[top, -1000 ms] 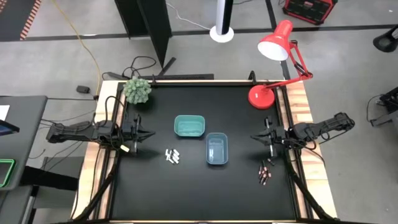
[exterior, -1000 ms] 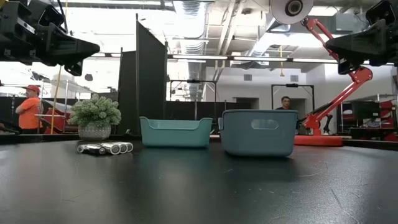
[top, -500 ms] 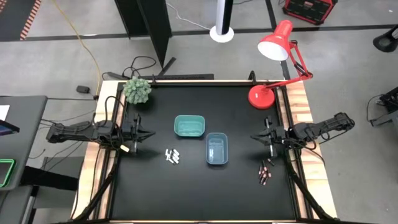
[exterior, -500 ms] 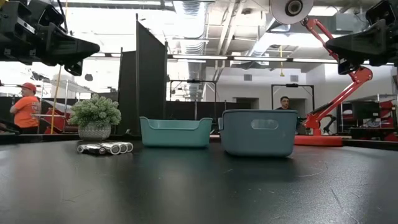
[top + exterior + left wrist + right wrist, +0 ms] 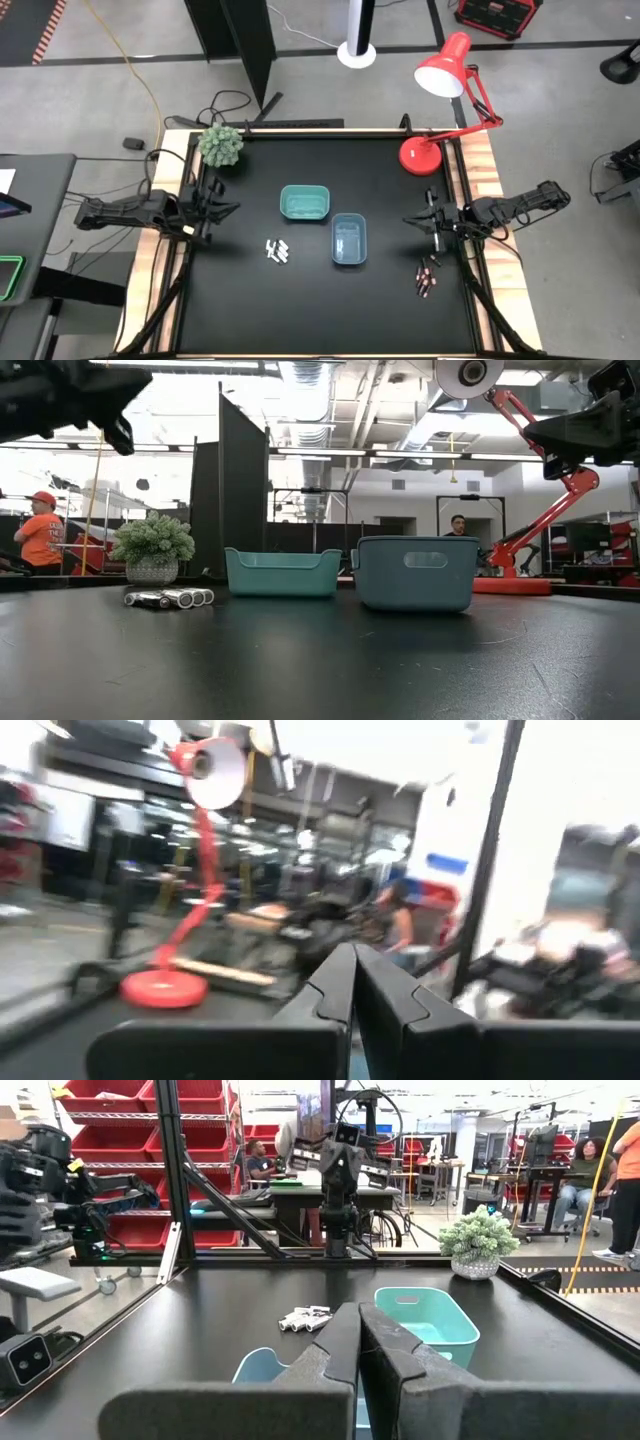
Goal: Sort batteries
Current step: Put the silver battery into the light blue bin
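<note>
1. Your left gripper (image 5: 228,208) is hovering at the table's left edge, beside the potted green plant (image 5: 221,146). Its fingers (image 5: 335,982) are pressed together on nothing, as the left wrist view is showing.
2. The small white and silver cylindrical batteries (image 5: 277,250) are lying in a cluster on the black table top (image 5: 300,305), just in front of the teal rectangular plastic tray (image 5: 304,202). From above they are lying mostly side by side, long axes slanting across the table. The low view is showing them (image 5: 168,598) flat on their sides, some round ends facing the camera.
3. The blue rectangular plastic tray (image 5: 348,240) is sitting just right of the teal one, corners nearly touching.
4. The dark batteries with red-pink marks (image 5: 425,280) are showing only from above, near the right edge, long axes mostly running front to back.
5. Your right gripper (image 5: 412,220) is waiting at the right edge, behind them, its fingers (image 5: 338,1342) closed and empty.
6. The red desk lamp (image 5: 438,100) is standing at the back right corner. Beyond the table, the low view is catching a person in orange (image 5: 39,530).
</note>
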Controlling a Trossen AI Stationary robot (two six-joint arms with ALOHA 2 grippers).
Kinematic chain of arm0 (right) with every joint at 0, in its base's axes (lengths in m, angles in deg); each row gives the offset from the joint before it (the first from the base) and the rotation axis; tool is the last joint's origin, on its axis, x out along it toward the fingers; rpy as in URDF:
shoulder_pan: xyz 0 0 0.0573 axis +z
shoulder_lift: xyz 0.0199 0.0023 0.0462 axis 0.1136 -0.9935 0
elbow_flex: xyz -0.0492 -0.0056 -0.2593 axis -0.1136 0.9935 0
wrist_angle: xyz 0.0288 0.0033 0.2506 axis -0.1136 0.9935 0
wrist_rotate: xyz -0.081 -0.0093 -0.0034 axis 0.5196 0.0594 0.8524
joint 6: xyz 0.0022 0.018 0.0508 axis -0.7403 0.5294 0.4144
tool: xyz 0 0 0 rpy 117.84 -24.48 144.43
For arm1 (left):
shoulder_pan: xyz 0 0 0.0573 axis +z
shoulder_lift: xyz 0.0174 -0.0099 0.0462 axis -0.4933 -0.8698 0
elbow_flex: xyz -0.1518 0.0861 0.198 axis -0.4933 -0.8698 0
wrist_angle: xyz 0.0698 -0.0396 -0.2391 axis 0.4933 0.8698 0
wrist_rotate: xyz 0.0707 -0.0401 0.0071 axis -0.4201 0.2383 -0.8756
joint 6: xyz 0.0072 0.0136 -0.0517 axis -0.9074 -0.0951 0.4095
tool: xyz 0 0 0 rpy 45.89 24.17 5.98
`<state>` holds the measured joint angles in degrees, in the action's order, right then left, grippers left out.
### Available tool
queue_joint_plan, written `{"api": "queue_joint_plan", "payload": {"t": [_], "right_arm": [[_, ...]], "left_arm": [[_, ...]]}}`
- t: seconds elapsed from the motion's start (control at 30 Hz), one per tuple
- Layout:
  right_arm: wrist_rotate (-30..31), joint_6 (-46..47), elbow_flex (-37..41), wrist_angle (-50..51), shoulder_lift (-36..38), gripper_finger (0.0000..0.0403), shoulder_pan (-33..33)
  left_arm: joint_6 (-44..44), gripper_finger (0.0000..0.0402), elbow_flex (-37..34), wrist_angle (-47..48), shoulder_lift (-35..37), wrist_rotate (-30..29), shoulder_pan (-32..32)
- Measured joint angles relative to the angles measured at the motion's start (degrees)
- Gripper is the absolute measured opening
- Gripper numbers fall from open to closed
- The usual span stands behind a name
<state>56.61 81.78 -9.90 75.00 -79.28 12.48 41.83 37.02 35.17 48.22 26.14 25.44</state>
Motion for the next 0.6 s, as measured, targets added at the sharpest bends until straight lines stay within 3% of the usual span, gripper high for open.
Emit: {"api": "queue_joint_plan", "payload": {"t": [0.13, 0.27, 0.43, 0.6], "right_arm": [[-0.01, -0.01, 0.00, 0.00, 0.02, 0.0028, 0.00], [0.00, -0.67, 0.00, 0.05, 0.02, 0.0028, -0.02], [-0.01, -11.43, -0.26, 1.14, 0.00, 0.0028, -0.02], [-0.01, -7.16, -0.31, 1.25, 0.02, 0.0028, -0.01]], "left_arm": [[3.30, 0.0006, 0.00, -1.57, 0.02, 7.52, 0.00], [3.72, 0.0006, 0.00, 6.02, -1.14, 15.69, -0.02], [8.20, 0.0007, 0.00, 13.91, -5.78, 12.26, -0.09], [8.56, 0.0027, 0.91, 14.41, -11.55, 9.31, -2.09]]}}
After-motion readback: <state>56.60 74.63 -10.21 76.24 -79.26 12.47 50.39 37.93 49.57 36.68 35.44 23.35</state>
